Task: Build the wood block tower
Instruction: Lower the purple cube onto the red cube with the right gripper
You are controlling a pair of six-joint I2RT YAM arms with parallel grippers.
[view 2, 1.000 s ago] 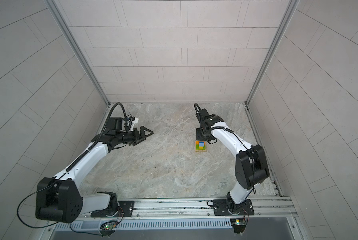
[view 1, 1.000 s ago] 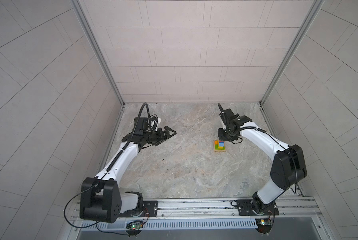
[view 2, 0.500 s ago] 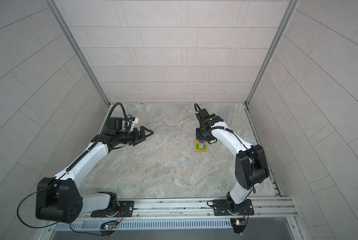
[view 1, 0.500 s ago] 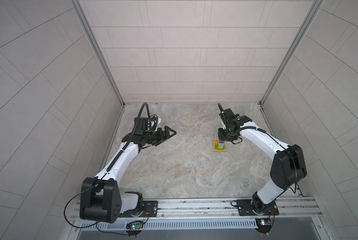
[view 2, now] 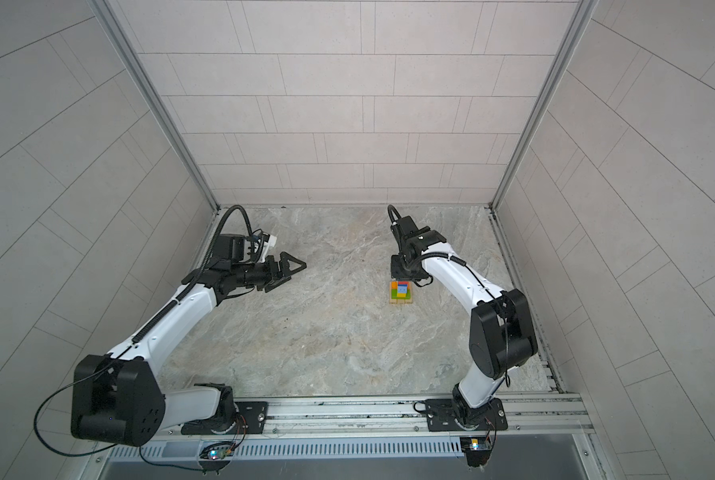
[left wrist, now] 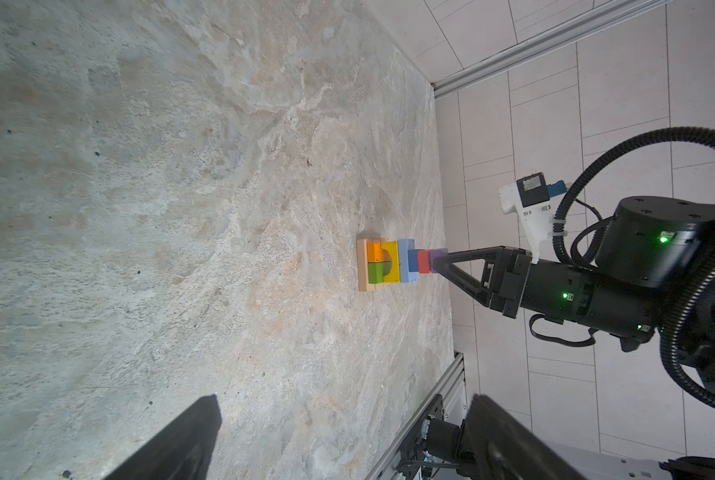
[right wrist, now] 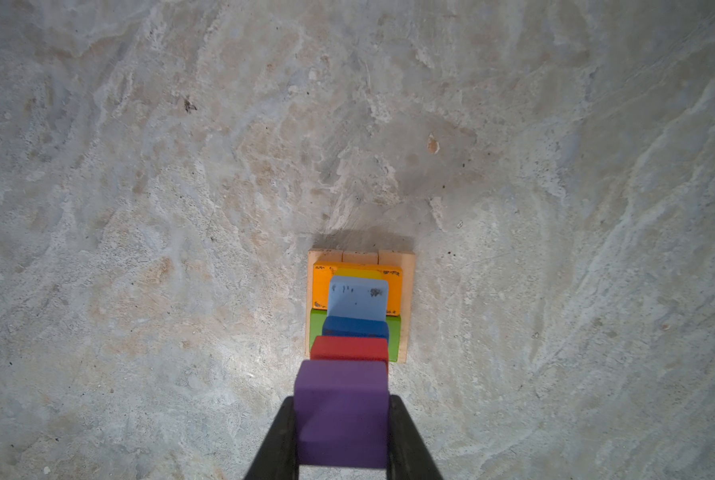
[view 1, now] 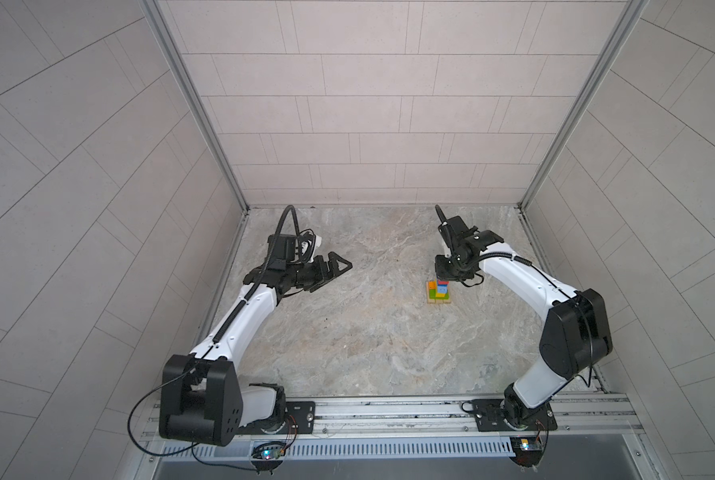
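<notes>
The tower point(view 1: 439, 293) point(view 2: 400, 292) stands right of the middle in both top views. Its tan base point(right wrist: 407, 307) carries orange point(right wrist: 320, 286) and green point(right wrist: 316, 332) oblongs, then yellow point(right wrist: 360, 272) and light-blue point(right wrist: 358, 299) oblongs, a blue cube point(right wrist: 353, 328) and a red cube point(right wrist: 347, 348). The purple cube point(right wrist: 341, 411) point(left wrist: 439, 259) lies against the red cube's top. My right gripper point(right wrist: 341, 419) point(left wrist: 435, 264) points straight down over the tower and is shut on the purple cube. My left gripper point(view 1: 337, 272) point(left wrist: 343, 440) hangs open and empty far to the left.
The blocks rest on a marbled tabletop point(view 1: 368, 340). Tiled walls point(view 1: 368, 124) enclose the back and both sides. A metal rail point(view 1: 389, 409) with both arm bases runs along the front edge.
</notes>
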